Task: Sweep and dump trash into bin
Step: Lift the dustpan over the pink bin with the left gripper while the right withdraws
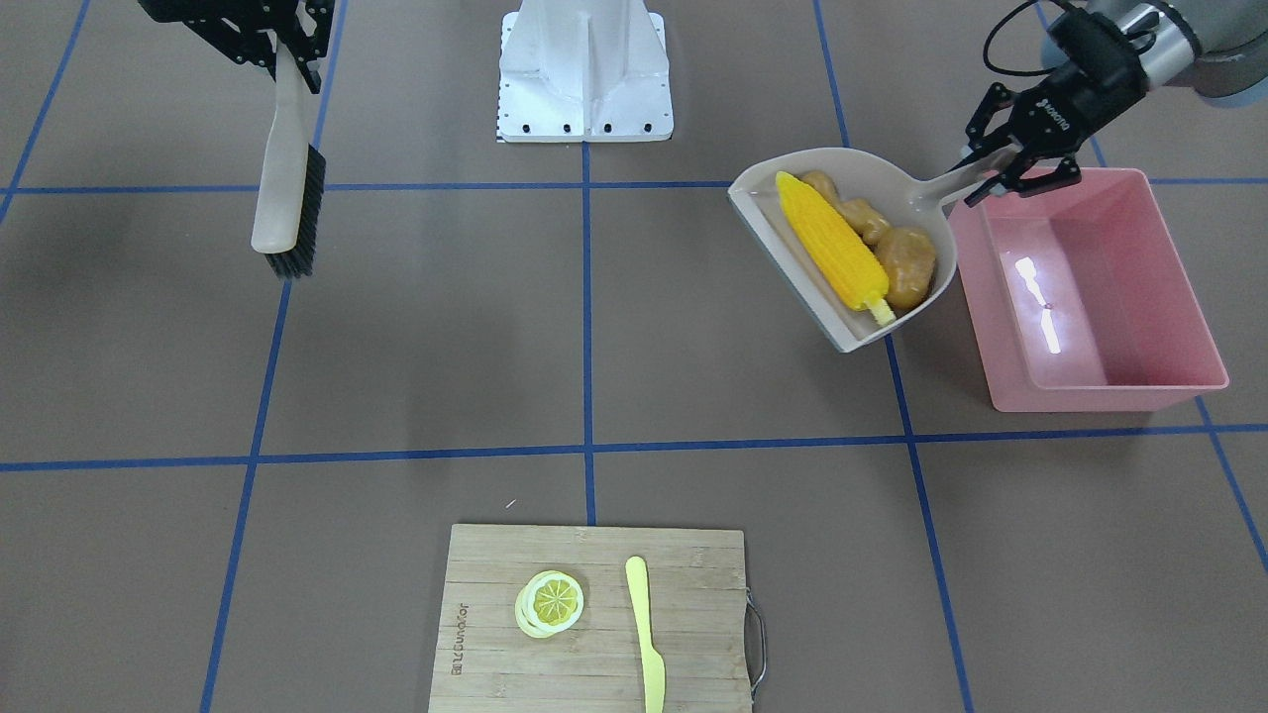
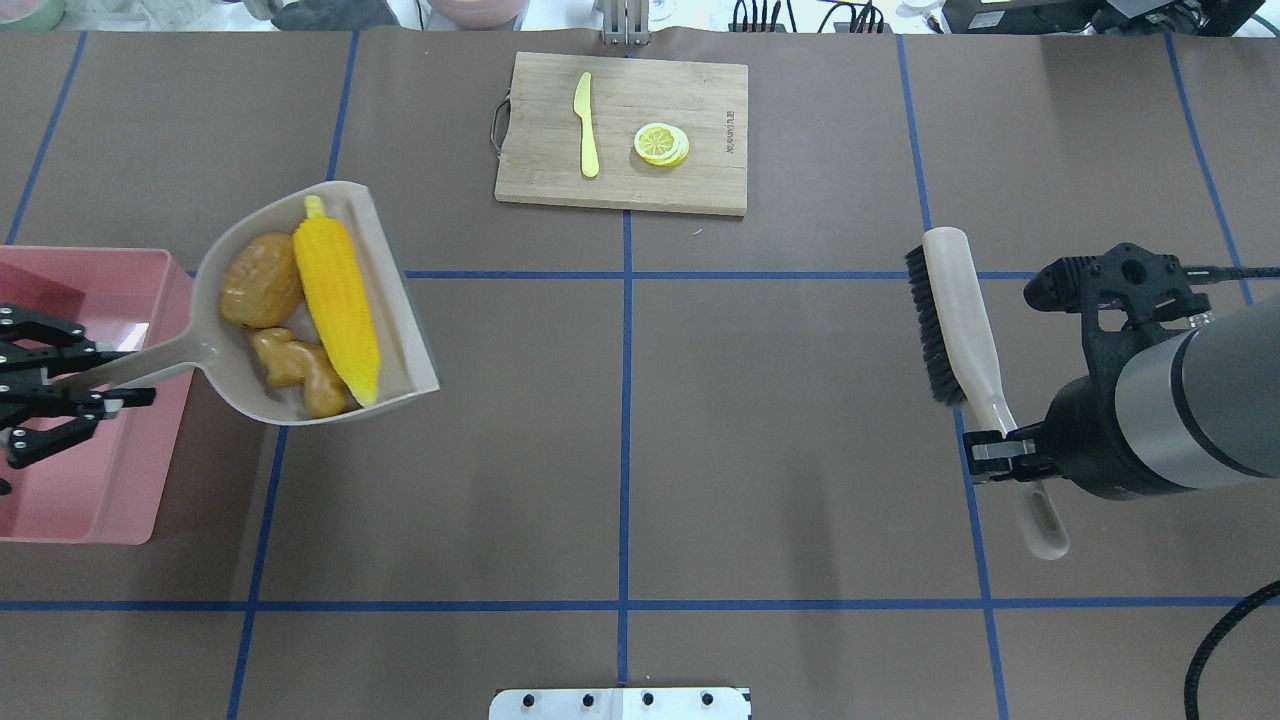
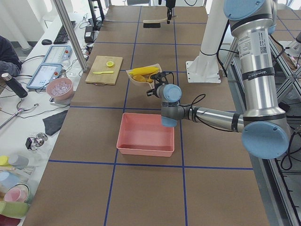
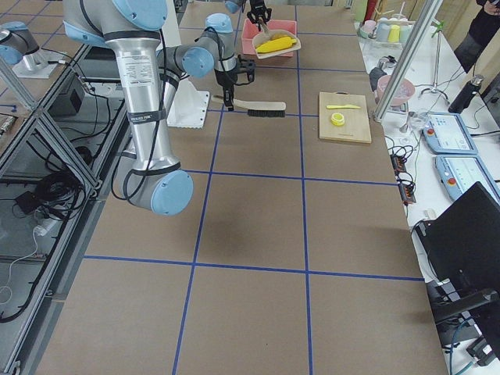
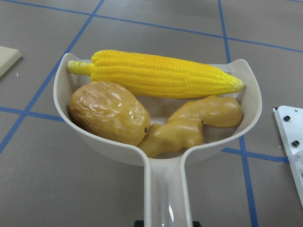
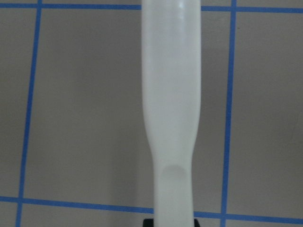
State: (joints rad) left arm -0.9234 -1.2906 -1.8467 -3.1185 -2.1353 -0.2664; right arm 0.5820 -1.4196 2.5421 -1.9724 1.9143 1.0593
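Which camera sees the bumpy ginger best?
The left wrist-mounted view: the ginger fills the middle, close up, lying in the dustpan beside the potato and corn. The overhead and front-facing views show it smaller, beside the corn. In both side views it is too small to make out. The right wrist view misses it.

Bright, even light, soft shadows, white glare streak inside the bin (image 1: 1100,277).
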